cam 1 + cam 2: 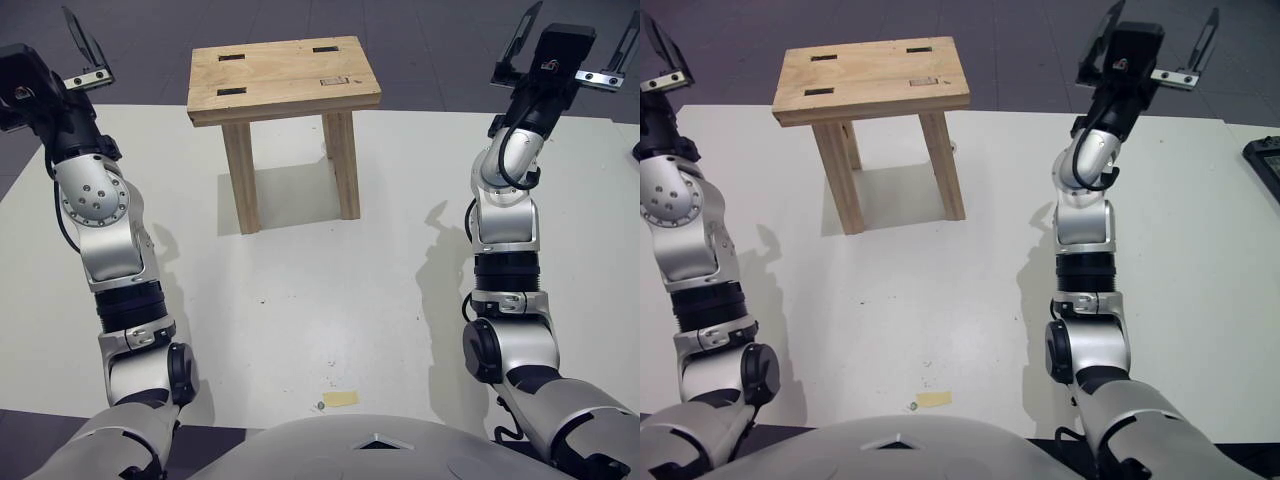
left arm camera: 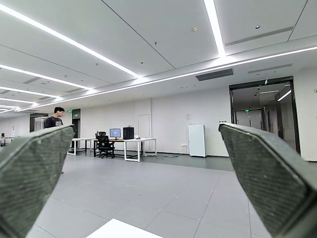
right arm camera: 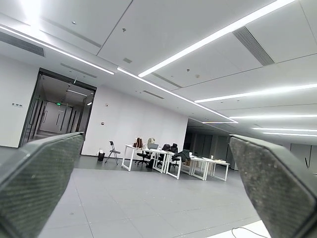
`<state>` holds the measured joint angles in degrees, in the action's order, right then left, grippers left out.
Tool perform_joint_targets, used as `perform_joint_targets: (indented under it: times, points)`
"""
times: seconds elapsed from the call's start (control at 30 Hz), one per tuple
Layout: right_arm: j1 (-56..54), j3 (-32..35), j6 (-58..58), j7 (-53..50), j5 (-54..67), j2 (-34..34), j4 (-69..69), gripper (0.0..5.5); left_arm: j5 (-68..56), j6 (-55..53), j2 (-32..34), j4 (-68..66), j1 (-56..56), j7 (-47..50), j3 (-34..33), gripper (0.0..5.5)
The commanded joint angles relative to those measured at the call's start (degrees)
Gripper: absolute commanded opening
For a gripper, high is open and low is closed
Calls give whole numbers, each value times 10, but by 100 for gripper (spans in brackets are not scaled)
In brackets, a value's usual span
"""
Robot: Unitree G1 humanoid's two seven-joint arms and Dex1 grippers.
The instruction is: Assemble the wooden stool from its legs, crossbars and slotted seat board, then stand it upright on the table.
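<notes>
The wooden stool (image 1: pixel 285 95) stands upright and assembled at the far middle of the white table (image 1: pixel 330 310), its slotted seat board (image 1: pixel 875 70) on top of its legs (image 1: pixel 241 175). My left gripper (image 1: pixel 85 45) is raised at the far left, left of the stool, open and holding nothing. My right gripper (image 1: pixel 1155 45) is raised at the far right, well clear of the stool, also open and empty. The wrist views look out past my open left fingers (image 2: pixel 34 178) and right fingers (image 3: pixel 270 181) into the room.
A small yellow scrap (image 1: pixel 340 398) lies near the table's front edge. A dark object (image 1: pixel 1265 160) sits at the table's right edge. Wide bare tabletop lies between the arms and in front of the stool.
</notes>
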<state>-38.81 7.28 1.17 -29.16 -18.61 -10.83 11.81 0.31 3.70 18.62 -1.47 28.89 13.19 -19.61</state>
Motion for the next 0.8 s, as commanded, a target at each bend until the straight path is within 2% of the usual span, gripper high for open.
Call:
perform_joint_targets:
  times: [0.03, 0.8]
  points:
    - [-5, 1, -1, -5, -8, -5, -7, 538, 2, 2, -1, -8, 15, 0, 5, 540]
    - [24, -1, 22, -8, -28, 4, -66, 538, 4, 22, -1, -39, 37, -10, 23, 540]
